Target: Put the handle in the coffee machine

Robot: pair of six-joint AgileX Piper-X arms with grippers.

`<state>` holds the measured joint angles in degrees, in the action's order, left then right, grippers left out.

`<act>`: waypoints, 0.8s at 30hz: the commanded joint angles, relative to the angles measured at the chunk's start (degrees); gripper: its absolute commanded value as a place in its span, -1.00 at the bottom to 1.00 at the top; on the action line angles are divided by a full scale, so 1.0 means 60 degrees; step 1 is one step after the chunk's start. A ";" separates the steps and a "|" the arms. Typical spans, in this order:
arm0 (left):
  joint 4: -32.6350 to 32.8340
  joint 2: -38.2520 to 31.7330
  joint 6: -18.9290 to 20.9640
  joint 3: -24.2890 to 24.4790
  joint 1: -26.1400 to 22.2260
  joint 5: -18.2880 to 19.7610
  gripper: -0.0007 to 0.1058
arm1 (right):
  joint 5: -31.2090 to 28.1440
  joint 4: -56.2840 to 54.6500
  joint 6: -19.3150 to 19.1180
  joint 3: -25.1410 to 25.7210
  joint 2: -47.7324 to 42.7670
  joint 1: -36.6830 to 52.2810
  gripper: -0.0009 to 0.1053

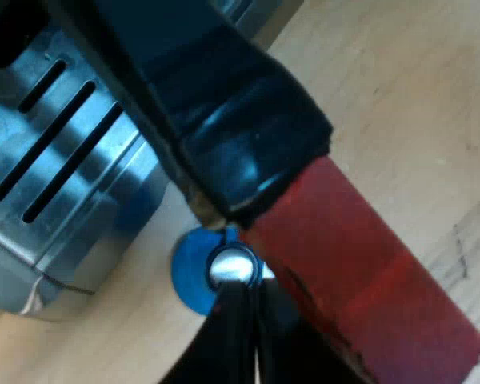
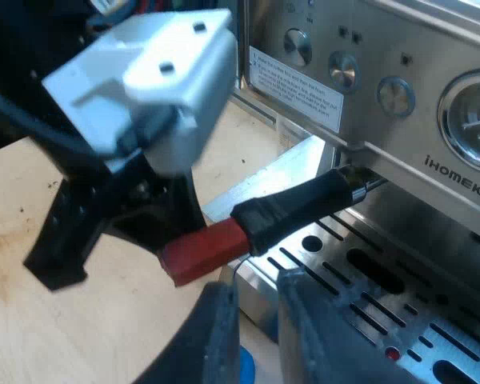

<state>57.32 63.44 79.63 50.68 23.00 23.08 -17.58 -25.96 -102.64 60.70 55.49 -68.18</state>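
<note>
Red-ended handle (image 1: 360, 272) has the left claw (image 2: 162, 228) shut beside its tip, not gripping it, its metal end up under the front of the coffee machine (image 2: 368, 104) over the drip tray (image 2: 384, 272), so fitting seems underway and wants a push and locking twist, while the right claw (image 2: 260, 328) hangs parted, empty.

The handle (image 2: 296, 210) juts from the machine (image 2: 384, 136) over its tray (image 1: 96, 224), a tamper (image 1: 190, 276) seemingly beneath.
</note>
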 commanded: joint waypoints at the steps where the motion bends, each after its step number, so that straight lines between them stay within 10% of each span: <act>1: -0.0615 -0.0120 0.0448 0.0076 0.0738 0.1152 -0.98 | -0.0066 -0.0009 -0.0096 0.0116 -0.0111 -0.0015 -0.67; 24: -0.3107 -0.0120 0.0146 0.0076 0.1853 0.2948 -0.98 | -0.0604 -0.0009 -0.0096 0.0116 -0.0111 -0.0015 -0.67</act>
<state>49.55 63.46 81.07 49.19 30.78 24.41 -20.83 -25.96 -102.64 60.70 55.49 -68.18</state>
